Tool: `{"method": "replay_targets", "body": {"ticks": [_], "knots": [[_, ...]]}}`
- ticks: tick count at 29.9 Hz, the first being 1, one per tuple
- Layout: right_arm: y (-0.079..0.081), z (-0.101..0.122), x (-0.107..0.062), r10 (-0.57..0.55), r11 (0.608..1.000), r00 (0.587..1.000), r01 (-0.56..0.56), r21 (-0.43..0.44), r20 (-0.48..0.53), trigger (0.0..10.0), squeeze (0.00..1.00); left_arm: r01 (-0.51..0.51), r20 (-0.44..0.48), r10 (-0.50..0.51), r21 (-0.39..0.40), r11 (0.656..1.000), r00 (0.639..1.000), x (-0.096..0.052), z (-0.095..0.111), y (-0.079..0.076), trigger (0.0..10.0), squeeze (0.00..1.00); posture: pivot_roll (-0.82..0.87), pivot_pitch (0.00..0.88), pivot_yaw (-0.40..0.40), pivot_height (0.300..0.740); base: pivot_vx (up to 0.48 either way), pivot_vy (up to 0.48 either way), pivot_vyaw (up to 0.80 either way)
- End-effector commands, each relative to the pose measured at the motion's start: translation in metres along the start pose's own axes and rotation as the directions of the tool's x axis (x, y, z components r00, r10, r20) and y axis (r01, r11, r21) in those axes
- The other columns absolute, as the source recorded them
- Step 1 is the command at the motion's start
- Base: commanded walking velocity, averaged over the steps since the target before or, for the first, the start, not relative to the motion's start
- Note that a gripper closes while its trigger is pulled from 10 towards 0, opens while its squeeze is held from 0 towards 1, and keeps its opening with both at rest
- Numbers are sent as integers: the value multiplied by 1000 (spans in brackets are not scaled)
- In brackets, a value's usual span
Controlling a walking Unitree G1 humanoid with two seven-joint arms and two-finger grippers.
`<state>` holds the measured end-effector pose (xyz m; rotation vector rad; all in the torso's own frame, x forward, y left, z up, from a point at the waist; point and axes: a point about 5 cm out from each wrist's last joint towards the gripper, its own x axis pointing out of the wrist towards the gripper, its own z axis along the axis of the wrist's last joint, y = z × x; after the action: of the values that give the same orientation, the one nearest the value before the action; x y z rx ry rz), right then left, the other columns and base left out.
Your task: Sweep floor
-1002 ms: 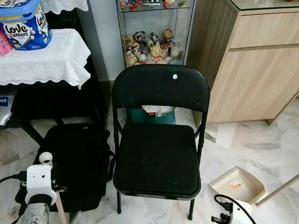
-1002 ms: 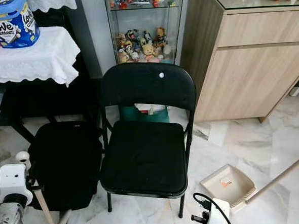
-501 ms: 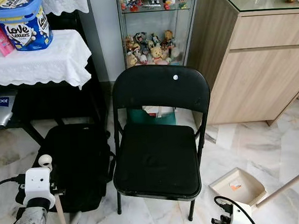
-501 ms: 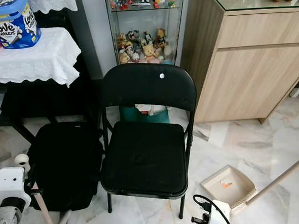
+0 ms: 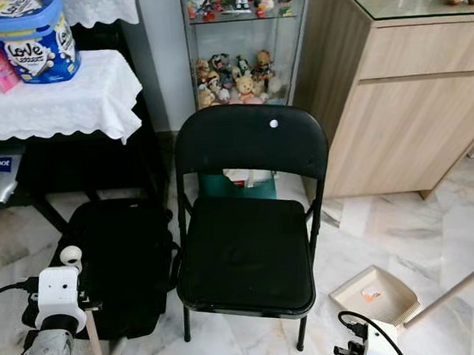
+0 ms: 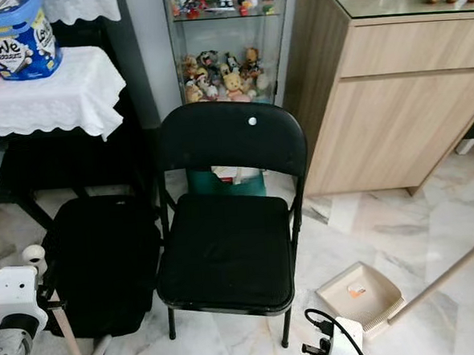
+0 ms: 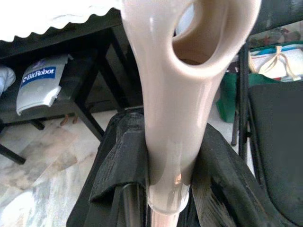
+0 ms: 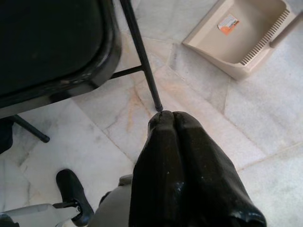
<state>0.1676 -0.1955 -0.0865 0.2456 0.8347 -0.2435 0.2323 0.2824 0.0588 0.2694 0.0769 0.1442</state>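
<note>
In the left eye view a black folding chair (image 5: 252, 225) stands on the marble floor (image 5: 433, 230) and serves as the landmark. Behind the chair is a glass cabinet (image 5: 241, 44) of small figurines. To the chair's right is a wooden counter (image 5: 401, 95). To its left a black bag (image 5: 118, 265) lies on the floor, and beyond the bag a table with a white lace cloth (image 5: 51, 96) carries a blue tub (image 5: 31, 37). Right of the chair's front leg a beige dustpan (image 5: 377, 294) lies on the tiles, its long handle (image 5: 457, 289) slanting up to the right. The left arm (image 5: 52, 317) is low, left of the chair, with the thin beige broom handle (image 5: 94, 347) beside it.

In the right eye view the right arm (image 6: 336, 344) sits low, just right of the chair's front right leg and near the dustpan.

In the left wrist view the broom handle's looped top (image 7: 184, 61) rises close to the camera, with the bag and chair behind it; I cannot tell how the left gripper's fingers stand.

In the right wrist view the right gripper (image 8: 168, 120) has its black fingers (image 8: 189, 161) pressed together on nothing, the tip near the chair's leg foot, the dustpan beyond.
</note>
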Motion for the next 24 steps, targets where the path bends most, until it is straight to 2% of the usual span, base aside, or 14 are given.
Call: {"method": "replay_targets", "body": {"ticks": [1, 24], "knots": [[-3, -3, -1, -9, 1000, 1000, 9, 1, -7, 10000, 0, -2, 56, 2, 3, 1000, 998, 1, 10, 3, 10000, 0, 15, 90, -10, 740, 0, -334, 0], [-3, -2, -1, -8, 1000, 1000, 8, 1, -2, 10000, 0, -7, 62, 7, 2, 1000, 998, 2, 11, 4, 10000, 0, 14, 92, -12, 740, 0, -345, 0]]}}
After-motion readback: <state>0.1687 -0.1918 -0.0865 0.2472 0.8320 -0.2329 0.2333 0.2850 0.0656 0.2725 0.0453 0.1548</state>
